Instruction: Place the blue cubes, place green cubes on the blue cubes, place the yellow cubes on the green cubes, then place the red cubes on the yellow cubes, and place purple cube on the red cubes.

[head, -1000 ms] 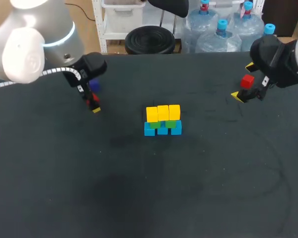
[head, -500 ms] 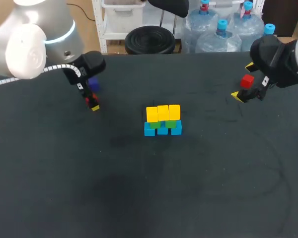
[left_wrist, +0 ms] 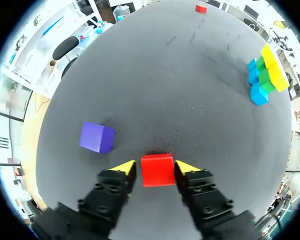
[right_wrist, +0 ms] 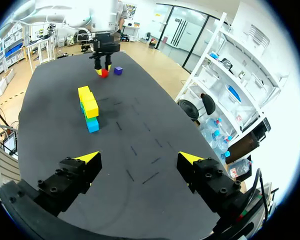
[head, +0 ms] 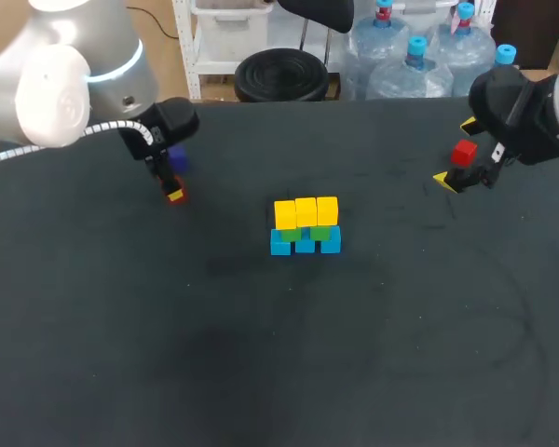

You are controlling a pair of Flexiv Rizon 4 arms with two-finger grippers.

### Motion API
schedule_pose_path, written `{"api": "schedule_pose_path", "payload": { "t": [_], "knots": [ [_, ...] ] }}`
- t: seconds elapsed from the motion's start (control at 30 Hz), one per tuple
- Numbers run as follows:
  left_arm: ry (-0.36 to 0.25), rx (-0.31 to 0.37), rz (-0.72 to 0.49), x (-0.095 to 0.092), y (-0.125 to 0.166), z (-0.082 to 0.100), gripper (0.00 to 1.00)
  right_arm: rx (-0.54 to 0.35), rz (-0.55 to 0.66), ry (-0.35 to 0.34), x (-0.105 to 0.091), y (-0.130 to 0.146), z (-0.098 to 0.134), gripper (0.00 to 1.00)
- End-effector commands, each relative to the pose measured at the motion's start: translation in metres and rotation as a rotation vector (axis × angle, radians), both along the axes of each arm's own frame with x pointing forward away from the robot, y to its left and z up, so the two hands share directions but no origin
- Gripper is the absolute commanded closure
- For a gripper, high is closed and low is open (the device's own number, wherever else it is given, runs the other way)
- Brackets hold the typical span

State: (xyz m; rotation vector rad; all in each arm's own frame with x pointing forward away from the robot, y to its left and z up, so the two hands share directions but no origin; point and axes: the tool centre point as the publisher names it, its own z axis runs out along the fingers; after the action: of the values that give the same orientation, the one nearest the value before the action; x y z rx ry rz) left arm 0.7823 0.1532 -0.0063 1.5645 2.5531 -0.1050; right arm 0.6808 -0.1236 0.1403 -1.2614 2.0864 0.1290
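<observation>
On the left side: left gripper point(left_wrist: 155, 167) closing on red cube point(left_wrist: 158, 170); probably red-layer step; next, lift onto yellow cubes point(head: 306, 211). Right gripper point(right_wrist: 140, 158) wide, empty.

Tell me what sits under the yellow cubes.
Only green cubes show there, resting on blue cubes. The yellow cubes cover most of the green, so their count is unclear.

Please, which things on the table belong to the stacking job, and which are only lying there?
Job: blue cubes, green cubes, yellow cubes, red cube at the left gripper, second red cube, purple cube.
Not the job: only the table itself.
</observation>
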Motion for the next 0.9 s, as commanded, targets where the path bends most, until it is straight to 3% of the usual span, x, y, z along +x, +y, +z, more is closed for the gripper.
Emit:
{"api": "schedule_pose_path", "payload": {
  "t": [0.03,0.2,0.37,0.67,0.9],
  "knots": [
    [0.003,0.001,-0.002,0.002,0.000,0.000,0.72,-0.047,-0.100,-0.123,-0.003,0.001,-0.001,0.00],
    [0.001,-0.002,-0.012,-0.001,-0.005,0.005,1.00,-0.047,-0.100,-0.123,-0.003,0.001,-0.001,0.00],
    [0.001,-0.027,-0.063,-0.012,-0.018,0.019,1.00,-0.047,-0.100,-0.123,-0.003,0.001,-0.001,0.00],
    [-0.014,-0.065,-0.194,-0.029,-0.049,0.060,1.00,-0.047,-0.100,-0.123,-0.003,0.001,-0.001,0.00],
    [-0.078,-0.129,-0.240,-0.033,-0.071,0.099,1.00,-0.047,-0.100,-0.123,-0.003,0.001,-0.001,0.00]
  ]
}}
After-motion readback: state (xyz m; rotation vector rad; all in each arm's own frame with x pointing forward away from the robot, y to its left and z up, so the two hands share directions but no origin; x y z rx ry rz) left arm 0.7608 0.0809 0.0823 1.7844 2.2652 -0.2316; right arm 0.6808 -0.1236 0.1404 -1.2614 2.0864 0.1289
